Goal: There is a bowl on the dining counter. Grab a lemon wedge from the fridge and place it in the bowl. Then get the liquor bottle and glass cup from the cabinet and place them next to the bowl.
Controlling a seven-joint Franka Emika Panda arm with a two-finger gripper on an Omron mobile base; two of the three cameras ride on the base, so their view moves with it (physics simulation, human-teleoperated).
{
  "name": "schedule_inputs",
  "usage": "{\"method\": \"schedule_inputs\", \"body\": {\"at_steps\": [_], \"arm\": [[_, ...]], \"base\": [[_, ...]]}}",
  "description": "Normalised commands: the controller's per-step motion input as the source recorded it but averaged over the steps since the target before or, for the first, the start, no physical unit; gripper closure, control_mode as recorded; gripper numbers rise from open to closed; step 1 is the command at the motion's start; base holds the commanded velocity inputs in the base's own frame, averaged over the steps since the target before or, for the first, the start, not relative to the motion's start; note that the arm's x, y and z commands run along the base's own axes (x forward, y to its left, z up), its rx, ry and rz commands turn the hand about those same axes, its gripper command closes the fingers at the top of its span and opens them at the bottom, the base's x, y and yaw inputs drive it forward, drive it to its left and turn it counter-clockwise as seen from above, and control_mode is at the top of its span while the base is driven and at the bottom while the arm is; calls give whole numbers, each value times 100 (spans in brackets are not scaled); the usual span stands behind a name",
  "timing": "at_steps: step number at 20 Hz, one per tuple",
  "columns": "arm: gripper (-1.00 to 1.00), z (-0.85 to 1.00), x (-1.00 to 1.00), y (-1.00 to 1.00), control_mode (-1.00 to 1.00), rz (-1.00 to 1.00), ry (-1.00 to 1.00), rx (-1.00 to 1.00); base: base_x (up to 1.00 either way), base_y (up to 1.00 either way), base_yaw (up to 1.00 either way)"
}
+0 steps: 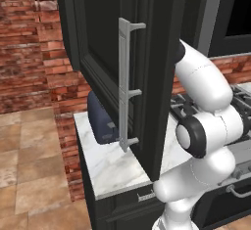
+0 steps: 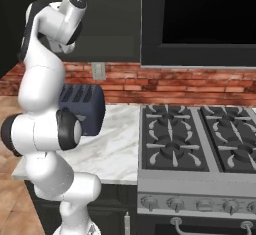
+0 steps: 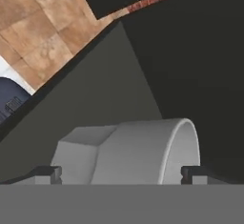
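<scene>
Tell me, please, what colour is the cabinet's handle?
Silver-grey handle on the black cabinet, clearest in the left base view.

No readable text, labels, brand names, numbers or signs appear anywhere. The black panelled wall cabinet door [image 1: 122, 72], the dark blue toaster [image 2: 82, 108] and the grey steel stove knobs [image 2: 202, 205] all carry plain, unmarked surfaces.

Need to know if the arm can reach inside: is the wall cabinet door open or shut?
Open: the cabinet door with its handle swings out over the counter.
</scene>
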Motion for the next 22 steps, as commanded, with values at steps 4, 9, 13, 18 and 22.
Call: {"method": "schedule_inputs", "body": {"at_steps": [4, 9, 13, 18, 22], "arm": [[-100, 0, 37, 7, -100, -3, 4, 5], [-100, 0, 21, 0, -100, -2, 4, 5], [100, -4, 1, 4, -100, -1, 5, 1], [100, -16, 0, 18, -100, -1, 6, 0], [100, -1, 0, 0, -100, 0, 1, 4]], "base": [[0, 0, 0], [0, 0, 0], [0, 0, 0], [0, 0, 0], [0, 0, 0]]}}
